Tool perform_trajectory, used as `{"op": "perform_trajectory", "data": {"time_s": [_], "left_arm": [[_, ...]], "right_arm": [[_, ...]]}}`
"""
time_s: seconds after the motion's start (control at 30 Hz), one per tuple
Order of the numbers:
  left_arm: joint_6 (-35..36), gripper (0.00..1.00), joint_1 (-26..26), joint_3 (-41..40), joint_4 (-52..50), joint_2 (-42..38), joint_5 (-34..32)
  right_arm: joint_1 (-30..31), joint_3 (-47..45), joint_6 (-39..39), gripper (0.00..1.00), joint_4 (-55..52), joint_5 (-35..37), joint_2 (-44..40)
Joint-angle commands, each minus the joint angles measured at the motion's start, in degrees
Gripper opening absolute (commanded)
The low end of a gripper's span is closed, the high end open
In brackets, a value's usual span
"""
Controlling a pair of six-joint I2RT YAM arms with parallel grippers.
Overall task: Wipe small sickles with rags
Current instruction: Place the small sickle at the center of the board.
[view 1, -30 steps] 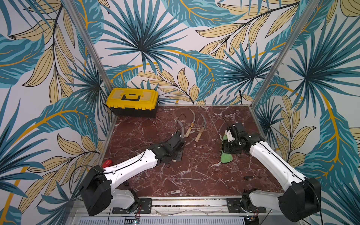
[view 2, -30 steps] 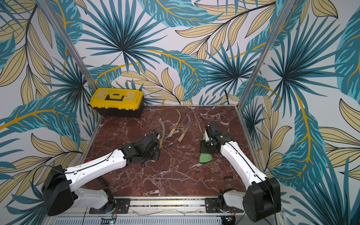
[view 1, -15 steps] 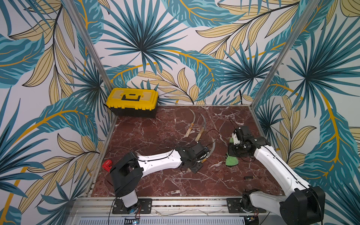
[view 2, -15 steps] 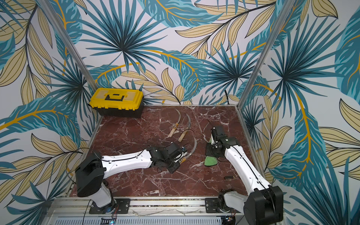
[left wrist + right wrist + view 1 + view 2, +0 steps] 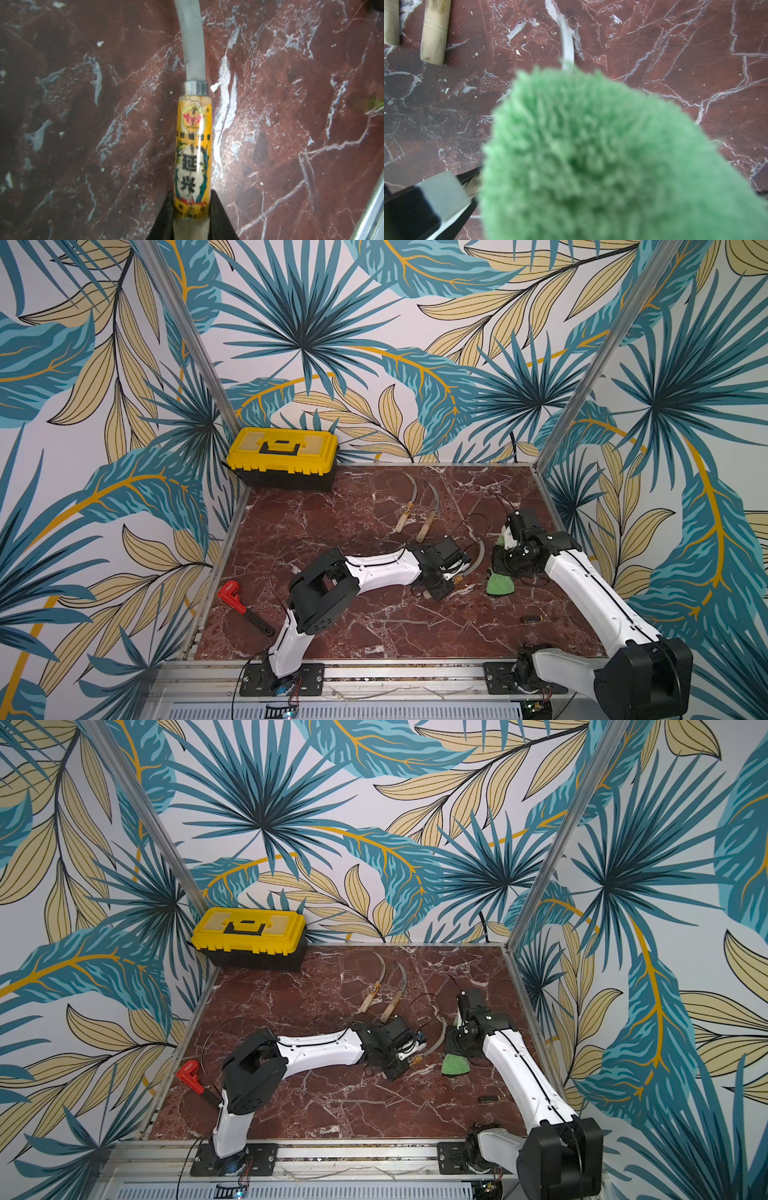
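Green fuzzy rag (image 5: 498, 585) hangs clamped in the right end effector (image 5: 506, 563), its lower end close to the counter (image 5: 332, 526). Just beside it the left end effector (image 5: 192, 199) is closed on the labelled wooden handle of a sickle (image 5: 193, 145), whose grey blade curves toward the rag; whether they touch I cannot tell. A second sickle (image 5: 405, 517) and a third sickle (image 5: 428, 526) lie side by side farther back.
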Motion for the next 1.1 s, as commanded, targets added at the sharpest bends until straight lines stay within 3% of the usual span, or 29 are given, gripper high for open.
{"op": "perform_trajectory", "data": {"time_s": [0.0, 0.67, 1.07], "left_arm": [[1.16, 0.00, 0.81, 3.11, 1.14, 0.86, 1.97], [0.45, 0.04, 2.19, 5.24, 1.14, 5.60, 2.67], [-0.58, 0.30, 2.22, 4.99, 1.16, 5.94, 2.13]], "right_arm": [[-0.38, -0.34, -0.67, 0.14, -1.04, 0.13, 0.49], [-0.38, -0.64, -0.27, 0.15, -0.56, -1.20, -0.04], [-0.40, -0.60, -0.90, 0.15, -0.61, -1.46, 0.48]]}}
